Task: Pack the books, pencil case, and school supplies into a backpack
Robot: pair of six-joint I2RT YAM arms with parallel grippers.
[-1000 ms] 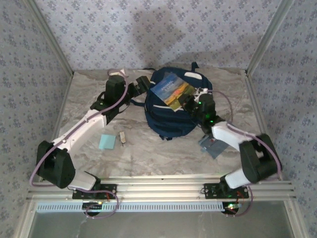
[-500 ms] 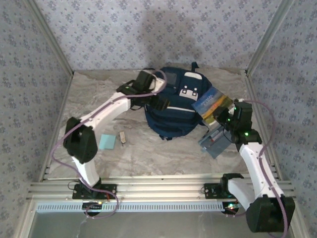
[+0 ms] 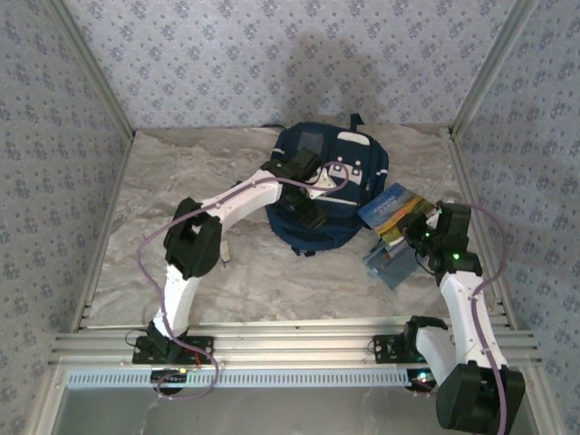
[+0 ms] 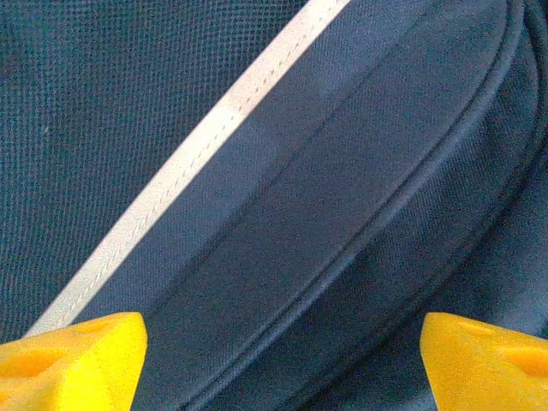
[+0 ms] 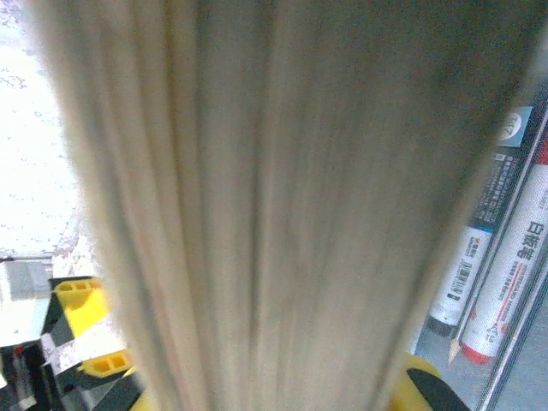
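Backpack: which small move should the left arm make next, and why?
Probably lower the left gripper, its jaws open, onto the backpack at the seam to open it: no opening shows, and the right gripper holds the book beside it.

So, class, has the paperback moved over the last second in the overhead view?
Yes. The paperback, gripped by the right hand, went rightward off the backpack and is now beside it, near the pencil case.
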